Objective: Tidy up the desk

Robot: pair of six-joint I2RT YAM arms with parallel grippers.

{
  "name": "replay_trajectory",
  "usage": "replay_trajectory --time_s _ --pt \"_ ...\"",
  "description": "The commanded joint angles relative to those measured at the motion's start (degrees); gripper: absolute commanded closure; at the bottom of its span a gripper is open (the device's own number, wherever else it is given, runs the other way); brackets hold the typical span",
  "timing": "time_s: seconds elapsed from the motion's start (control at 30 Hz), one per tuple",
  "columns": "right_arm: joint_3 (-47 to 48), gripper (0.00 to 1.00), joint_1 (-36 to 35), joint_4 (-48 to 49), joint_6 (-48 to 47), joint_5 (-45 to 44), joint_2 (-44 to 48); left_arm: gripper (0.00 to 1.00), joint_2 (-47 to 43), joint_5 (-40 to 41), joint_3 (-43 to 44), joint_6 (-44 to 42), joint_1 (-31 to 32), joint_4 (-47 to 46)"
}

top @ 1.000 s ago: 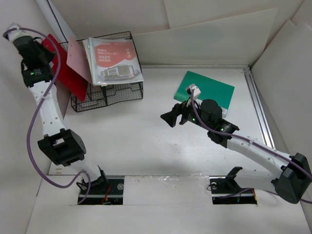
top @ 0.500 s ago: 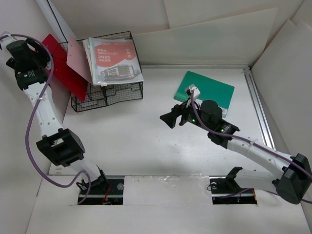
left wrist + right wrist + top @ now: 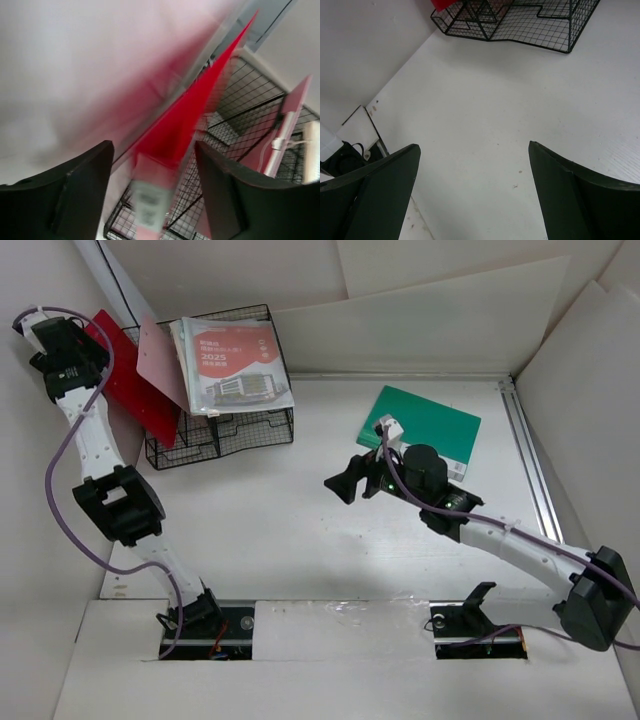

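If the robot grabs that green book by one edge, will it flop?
Probably a little: the green book looks thin and lies flat on the desk, so it may bend. Being flat, its edge seems hard to get under.

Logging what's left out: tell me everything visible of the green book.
The green book is a thin, flat, teal rectangle with a plain matte cover, closed, lying at a slant on the desk, far right, short of the metal rail. From above, the right arm overlaps its near edge; the arm is not touching it.
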State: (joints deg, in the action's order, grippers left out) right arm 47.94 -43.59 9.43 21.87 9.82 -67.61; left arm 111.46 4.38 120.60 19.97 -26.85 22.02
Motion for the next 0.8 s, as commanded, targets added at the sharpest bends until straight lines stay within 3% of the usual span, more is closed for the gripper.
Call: replay_trajectory --time_s 0.0,0.13,0.17,0.3,0.43,0.6,0.77 --pt "2.77 0.05 -1.05 1.99 -0.07 -0.42 -0.06 0.39 1.3 0.1 3.59 -1.42 1.18 -0.31" --pt "3.3 0.05 -1.05 1.99 -0.6 -0.42 -1.81 0.65 0.7 -1.74 1.33 -1.42 1.19 -4.08" --pt "3.3 0.05 -1.05 1.99 -0.6 -0.42 -2.34 0.77 0.17 -1.75 0.35 -1.42 1.19 -6.01" --pt "3.3 0.05 -1.05 1.99 -0.6 -0.42 -2.96 1.0 -1.77 -1.75 -2.82 -0.9 1.19 -8.4" --pt "3.82 0.05 -1.05 1.99 -0.6 -0.42 -3.49 1.0 -4.31 -0.95 -6.59 -0.28 1.19 -11.55" --pt "3.82 0.05 -1.05 1.99 -1.12 -0.95 -3.49 1.0 -13.88 1.15 -22.4 -0.1 1.19 -27.27" --pt "3.82 0.05 -1.58 1.99 -1.13 -1.48 -3.49 1.0 -15.13 2.74 -25.76 -1.33 1.19 -32.55"
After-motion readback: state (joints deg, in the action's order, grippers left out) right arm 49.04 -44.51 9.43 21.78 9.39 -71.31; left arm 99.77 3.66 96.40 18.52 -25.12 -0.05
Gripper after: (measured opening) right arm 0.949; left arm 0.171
